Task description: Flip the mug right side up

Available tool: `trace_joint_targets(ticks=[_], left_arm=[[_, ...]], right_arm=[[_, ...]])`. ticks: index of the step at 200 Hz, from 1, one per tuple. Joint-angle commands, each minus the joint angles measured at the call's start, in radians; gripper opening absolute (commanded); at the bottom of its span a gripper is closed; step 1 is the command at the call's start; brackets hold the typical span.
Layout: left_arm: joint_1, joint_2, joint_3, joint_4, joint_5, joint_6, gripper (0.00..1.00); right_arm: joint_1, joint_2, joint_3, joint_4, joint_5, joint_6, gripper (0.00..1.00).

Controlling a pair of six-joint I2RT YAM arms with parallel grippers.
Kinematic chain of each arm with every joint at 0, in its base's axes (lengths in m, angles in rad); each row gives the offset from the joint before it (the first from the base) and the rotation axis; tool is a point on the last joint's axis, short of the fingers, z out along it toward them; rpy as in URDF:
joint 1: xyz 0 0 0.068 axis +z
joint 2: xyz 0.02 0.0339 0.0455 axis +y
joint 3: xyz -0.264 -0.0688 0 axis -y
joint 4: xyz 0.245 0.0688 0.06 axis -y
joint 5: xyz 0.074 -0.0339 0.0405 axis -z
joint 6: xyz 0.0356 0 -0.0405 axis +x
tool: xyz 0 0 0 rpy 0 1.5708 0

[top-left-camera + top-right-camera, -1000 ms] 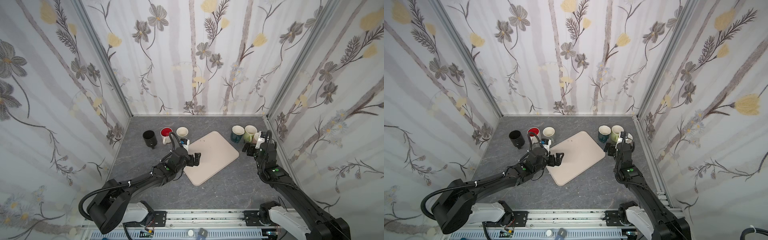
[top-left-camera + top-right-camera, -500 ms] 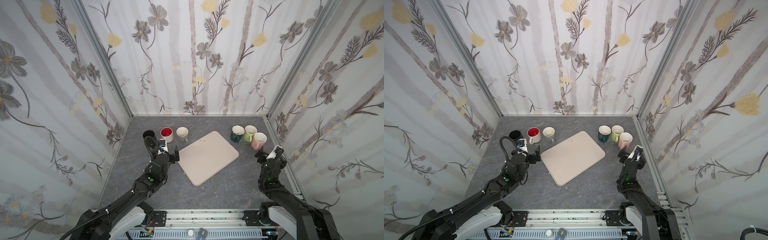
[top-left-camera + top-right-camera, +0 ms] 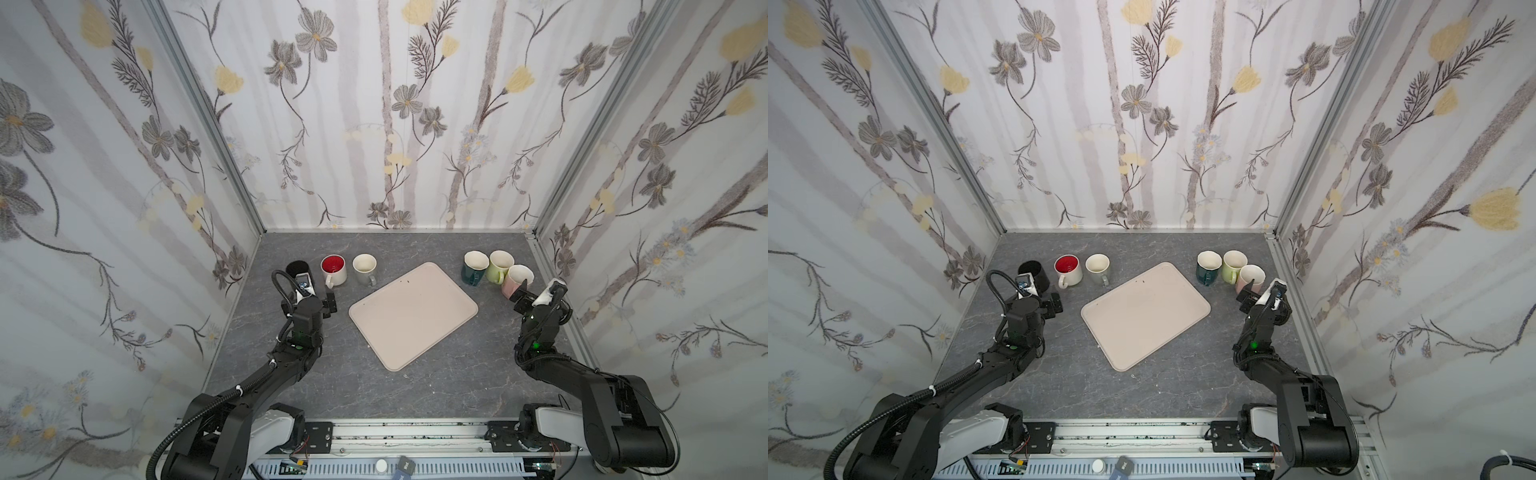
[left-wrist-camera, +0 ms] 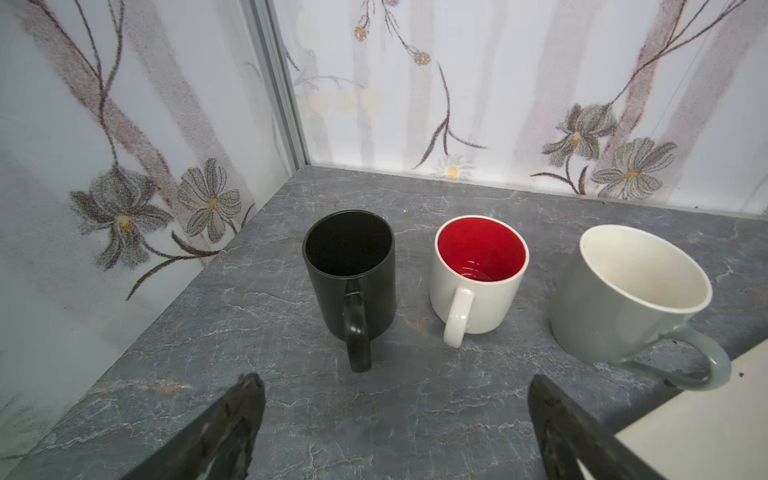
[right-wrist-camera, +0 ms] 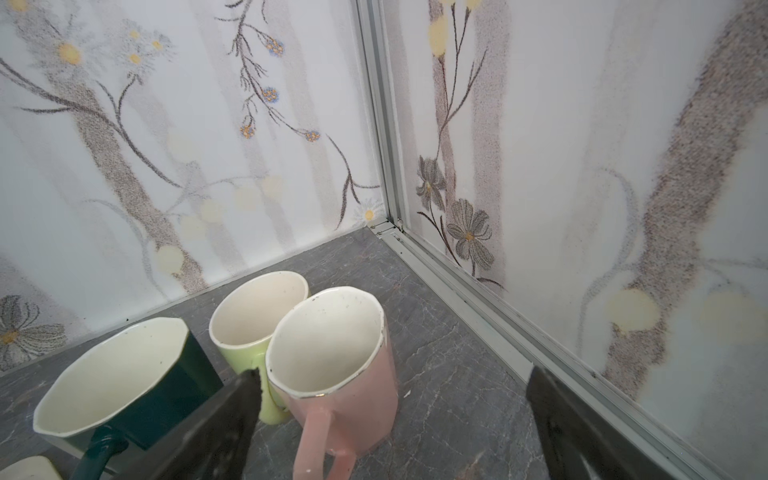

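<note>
Six mugs stand mouth up on the grey table. At the back left are a black mug, a white mug with a red inside and a grey mug. My left gripper hovers open just in front of the black mug's handle, nothing between its fingers. At the back right stand a dark green mug, a light green mug and a pink mug. My right gripper is open right in front of the pink mug, not touching it. Both grippers show in a top view.
A beige tray lies tilted in the middle of the table between the two mug groups. Flowered walls close in on three sides, with a metal rail along the right wall close to the pink mug.
My left gripper has pulled back from the tray's edge near the grey mug and swung left to the black mug. My right gripper has drawn back from the pink mug, which stands uncovered.
</note>
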Motion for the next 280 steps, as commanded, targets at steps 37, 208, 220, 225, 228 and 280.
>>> trace_joint_targets(ticks=[37, 208, 220, 225, 228, 280], left_arm=[[0.035, 0.067, -0.026, 0.105, -0.011, 0.041, 1.00], [0.263, 0.296, 0.063, 0.139, 0.303, 0.025, 1.00], [0.280, 0.335, 0.035, 0.234, 0.314, 0.016, 1.00], [0.286, 0.356, 0.028, 0.267, 0.319, 0.007, 1.00], [0.288, 0.367, 0.027, 0.281, 0.320, 0.007, 1.00], [0.289, 0.396, 0.049, 0.258, 0.372, 0.026, 1.00]], right_arm=[[0.001, 0.000, -0.005, 0.078, -0.036, -0.037, 1.00], [0.052, 0.042, 0.003, 0.124, -0.053, -0.116, 1.00], [0.052, 0.042, 0.004, 0.125, -0.055, -0.116, 1.00], [0.052, 0.042, 0.003, 0.125, -0.054, -0.116, 1.00], [0.052, 0.042, 0.004, 0.123, -0.054, -0.116, 1.00], [0.053, 0.049, 0.014, 0.112, -0.064, -0.117, 1.00]])
